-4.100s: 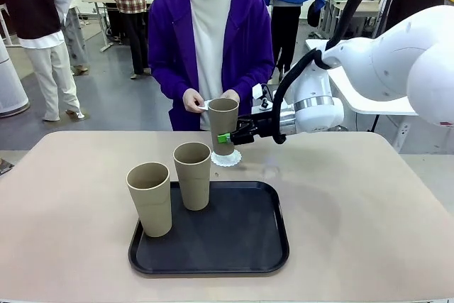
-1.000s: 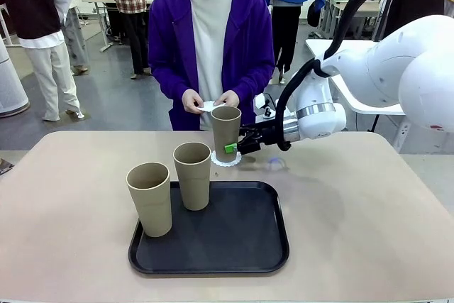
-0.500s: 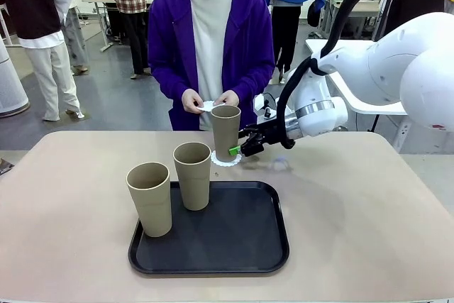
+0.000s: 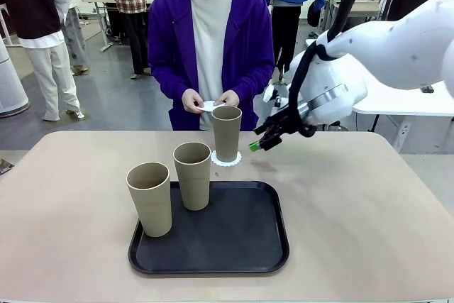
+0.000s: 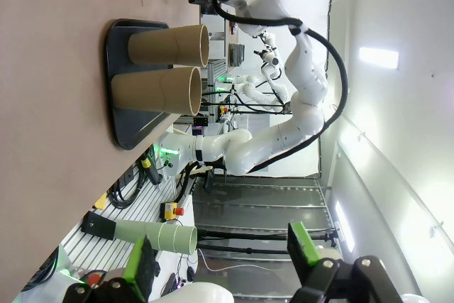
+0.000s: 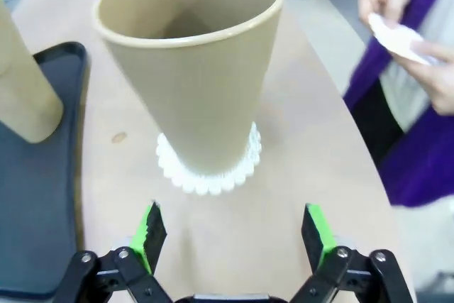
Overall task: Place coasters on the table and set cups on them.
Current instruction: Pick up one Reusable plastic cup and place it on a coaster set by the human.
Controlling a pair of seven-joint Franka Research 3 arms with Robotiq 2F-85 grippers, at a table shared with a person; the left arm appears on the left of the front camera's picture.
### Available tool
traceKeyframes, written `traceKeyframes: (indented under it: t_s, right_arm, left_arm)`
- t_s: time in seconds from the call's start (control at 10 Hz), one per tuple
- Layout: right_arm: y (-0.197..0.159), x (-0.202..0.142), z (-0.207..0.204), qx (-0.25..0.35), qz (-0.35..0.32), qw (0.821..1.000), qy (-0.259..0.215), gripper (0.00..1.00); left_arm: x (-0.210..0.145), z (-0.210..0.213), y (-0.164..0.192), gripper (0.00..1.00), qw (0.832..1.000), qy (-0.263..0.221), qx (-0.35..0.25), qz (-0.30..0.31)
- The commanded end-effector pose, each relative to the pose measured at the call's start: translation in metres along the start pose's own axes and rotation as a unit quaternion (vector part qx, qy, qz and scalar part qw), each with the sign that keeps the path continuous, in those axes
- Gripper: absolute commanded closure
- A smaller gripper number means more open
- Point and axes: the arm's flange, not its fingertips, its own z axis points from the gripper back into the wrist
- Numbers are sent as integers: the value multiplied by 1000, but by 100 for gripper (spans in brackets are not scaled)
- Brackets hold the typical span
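right claw (image 4: 258, 142) hangs just beside the far cup (image 4: 227, 133), clear of it, jaws spread wide and holding nothing; the right wrist view shows the cup ahead of the jaws, off toward the left finger. left claw (image 5: 221, 257) is also wide and empty, off to the side of the table.

that cup stands upright on a lacy white coaster (image 6: 206, 179), centred, its scalloped edge showing all round the base. so one of three looks done. the other two cups (image 4: 150, 198) (image 4: 193, 175) stand on the black tray (image 4: 234, 246) with no coasters under them. the person's hands (image 4: 228, 97) hold thin white pieces (image 4: 211, 106), probably the next coasters, not yet laid down.

the table (image 4: 355, 211) is beige and matte. behind it are a grey floor, other tables and people standing.
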Motion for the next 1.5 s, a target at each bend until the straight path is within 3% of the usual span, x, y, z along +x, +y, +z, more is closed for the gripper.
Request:
traceKeyframes:
  t_s: [0.0, 0.1, 0.3, 0.5, 1.1, 1.2, 1.4]
  right_arm:
    - [24, 22, 47, -29, -57, 995, 77, 0]
    - [34, 34, 68, -91, -94, 985, 112, 0]
    - [54, 64, 111, -158, -169, 958, 167, 0]
    - [80, 98, 141, -186, -202, 946, 170, 0]
    - [121, 151, 124, -198, -201, 927, 249, 0]
    - [126, 136, 135, -202, -188, 934, 226, 0]
    - [126, 136, 135, -202, -188, 934, 226, 0]
  left_arm:
    - [-1, 1, -2, 0, 1000, -5, -4, -4]
    - [-1, 1, -2, 0, 1000, -5, -4, -4]
    - [-1, 1, -2, 0, 1000, -5, -4, -4]
    - [-1, 1, -2, 0, 1000, -5, -4, -4]
    - [-1, 1, -2, 0, 1000, -5, -4, -4]
    - [-1, 1, -2, 0, 1000, -5, -4, -4]
    - [-1, 1, -2, 0, 1000, -5, -4, -4]
